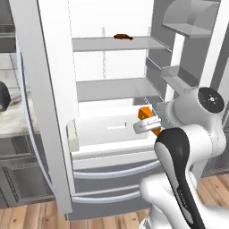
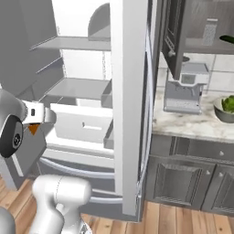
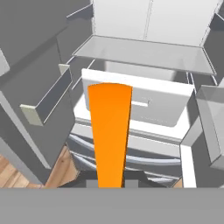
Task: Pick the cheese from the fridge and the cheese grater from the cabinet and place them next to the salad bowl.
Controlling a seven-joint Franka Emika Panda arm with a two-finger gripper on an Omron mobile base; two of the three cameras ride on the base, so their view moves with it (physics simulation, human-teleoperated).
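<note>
Now fingers (image 3: 110,181) clamp cheese (image 3: 110,131) — fridge (image 1: 107,67) open.

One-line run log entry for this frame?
phase: cheese pick | gripper: shut on cheese | location: in front of open fridge drawer | cheese grater: on cabinet shelf | salad bowl: on counter

Left base view looks forward and down from behind the arm into the open fridge (image 1: 112,89). Right base view faces the same fridge (image 2: 77,87) from the other side (counter (image 2: 192,122) included). Hand view sits close, looking along the gripper at the fridge drawer (image 3: 148,105).
</note>
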